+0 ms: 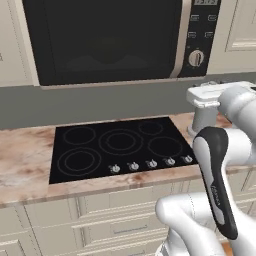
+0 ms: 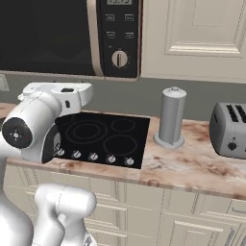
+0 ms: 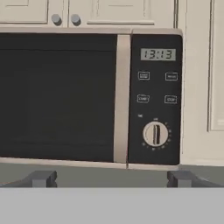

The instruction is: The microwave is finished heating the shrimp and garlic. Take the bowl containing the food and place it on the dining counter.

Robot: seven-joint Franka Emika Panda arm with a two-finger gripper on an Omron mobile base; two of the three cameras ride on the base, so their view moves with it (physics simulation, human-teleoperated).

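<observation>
The microwave [image 3: 61, 96] is built in above the cooktop, and its dark glass door [image 1: 102, 37] is closed. To the right of the door, its control panel has a round knob [image 3: 155, 134] and a lit display [image 3: 158, 54]. My gripper [image 3: 112, 179] faces the microwave from a short distance, level with its lower edge. It is open, with its fingertips [image 3: 43, 178] wide apart and nothing between them. The white hand [image 2: 60, 93] hovers above the cooktop. Bowl, shrimp and garlic are hidden behind the dark door. The dining counter is out of view.
A black cooktop [image 1: 120, 145] with a row of knobs along its front lies in the marble counter [image 2: 192, 163]. A grey cylinder [image 2: 171, 117] stands right of it, and a grey toaster [image 2: 229, 129] further right. Cream cabinets [image 2: 202, 33] flank the microwave.
</observation>
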